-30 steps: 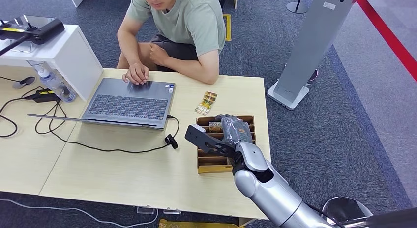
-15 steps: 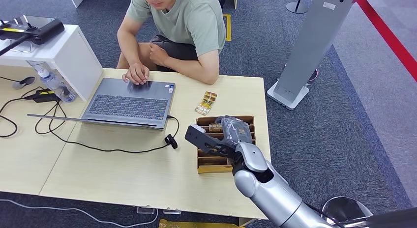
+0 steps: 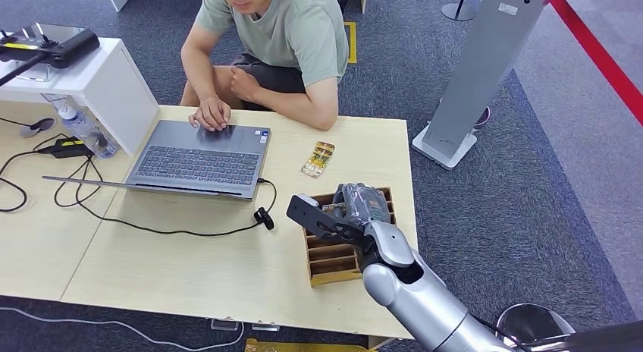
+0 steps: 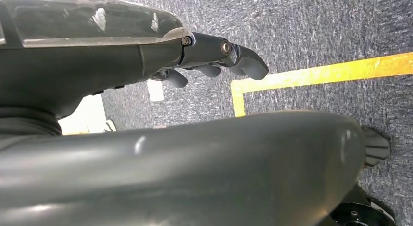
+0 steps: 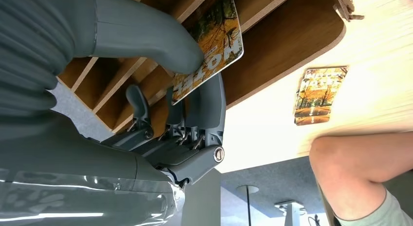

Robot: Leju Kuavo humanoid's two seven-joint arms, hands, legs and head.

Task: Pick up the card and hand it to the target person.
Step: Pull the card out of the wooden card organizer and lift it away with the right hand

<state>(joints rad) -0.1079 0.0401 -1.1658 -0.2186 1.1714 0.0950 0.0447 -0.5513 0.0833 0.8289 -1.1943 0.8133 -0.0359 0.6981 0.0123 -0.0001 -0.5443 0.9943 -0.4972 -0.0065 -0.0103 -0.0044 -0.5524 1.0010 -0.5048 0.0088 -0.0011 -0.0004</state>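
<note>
Over the tray point(image 3: 331, 255) on the bench point(image 3: 189, 268), my right robot hand point(image 3: 356, 202) pinches a card point(image 5: 210, 39); my left robot hand point(image 4: 214, 58) hangs released.

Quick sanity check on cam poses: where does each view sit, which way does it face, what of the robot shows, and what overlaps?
Head view: high on the body, facing forward and down at the table, laptop and seated person; right arm and right hand show.
Left wrist view: behind the hanging left hand, facing the carpet.
Right wrist view: behind the right hand, facing the wooden tray; thumb pinches a card.
Shared by head and right wrist views: tray, the cards lying on the table.
</note>
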